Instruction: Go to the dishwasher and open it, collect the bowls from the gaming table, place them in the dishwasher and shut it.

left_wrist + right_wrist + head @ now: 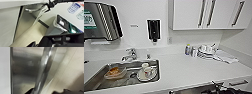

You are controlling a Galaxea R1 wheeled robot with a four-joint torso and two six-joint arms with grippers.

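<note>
White kitchen counter [189, 70] w/ steel sink. Right gripper [48, 6] at steel-grey dishwasher [23, 72] front's long bar handle [43, 69], finger state can't tell. Opening step underway; bowls stage remains.

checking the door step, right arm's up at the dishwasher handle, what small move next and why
Probably ease the right gripper a little closer onto the bar handle and close on it before pulling. In the left wrist view the gripper sits at the end of the handle, and the dishwasher front looks barely tilted out from the cupboard beside it. Whether the fingers already grip cannot be told.
</note>
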